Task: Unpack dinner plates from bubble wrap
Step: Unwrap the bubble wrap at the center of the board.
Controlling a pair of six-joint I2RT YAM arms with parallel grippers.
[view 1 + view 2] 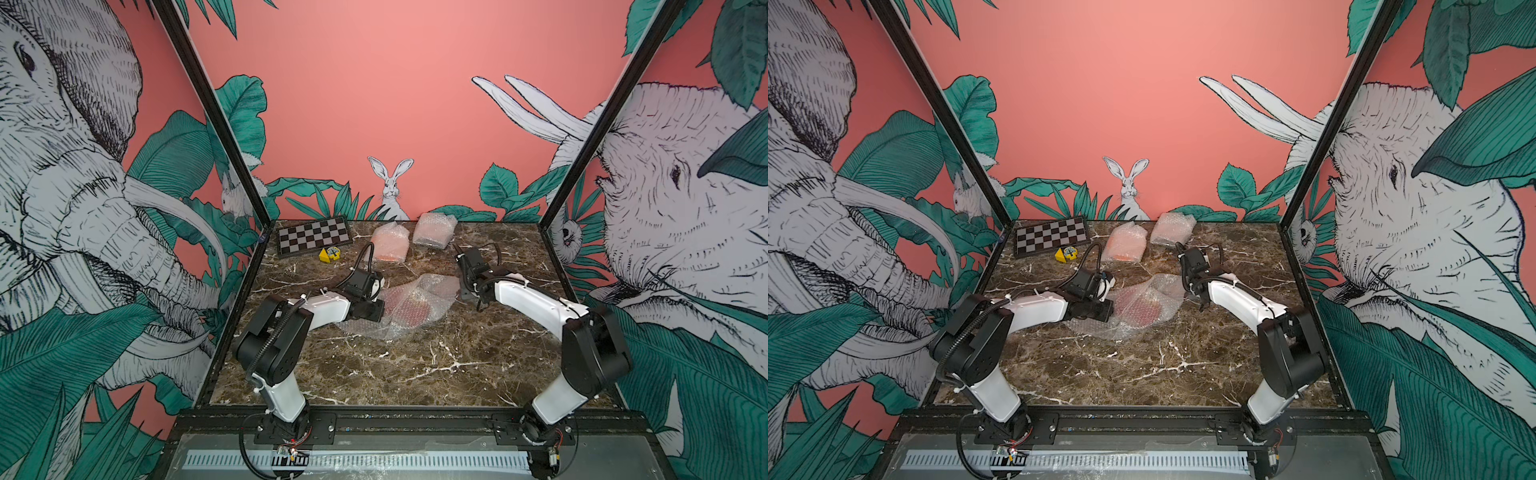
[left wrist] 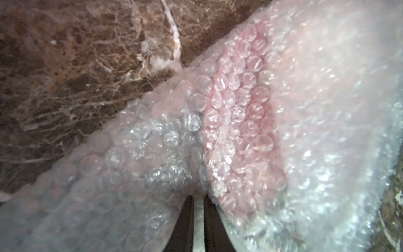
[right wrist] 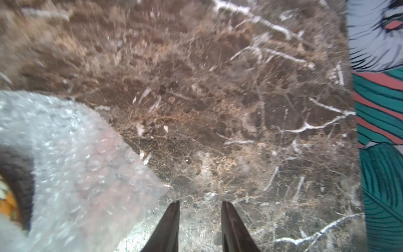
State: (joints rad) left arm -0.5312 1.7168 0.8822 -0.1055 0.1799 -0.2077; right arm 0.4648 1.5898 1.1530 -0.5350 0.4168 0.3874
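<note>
Clear wrap (image 1: 432,286) mid-table lies half opened and rumpled. The red plate (image 1: 415,311) shows through it, lying flat, not yet bare. Step in hand, by the look of it: first unwrap, peeling the flaps off.

Left end effector (image 2: 198,196): fingers nearly shut, pinching a fold on the wrap's left side. It grips wrap only, as far as the wrist view shows; no plate rim between the fingers.

Right end effector (image 3: 200,203): part open, empty, low over bare table (image 3: 239,109). A wrap corner sits just beside it; contact cannot be told.

Two more bundles at the back are unopened: an orange one (image 1: 388,245) and a paler one (image 1: 434,235), side by side, well apart from both arms. The board (image 1: 314,239) and yellow block (image 1: 328,254) are not involved.

Next move, likely: right takes a free edge on its side, or left drags its fold away across the plate. Either needs a wrap-only grip and a low sideways pull, so the plate stays flat rather than lifting and dropping. Early in the task: no plate bare.
</note>
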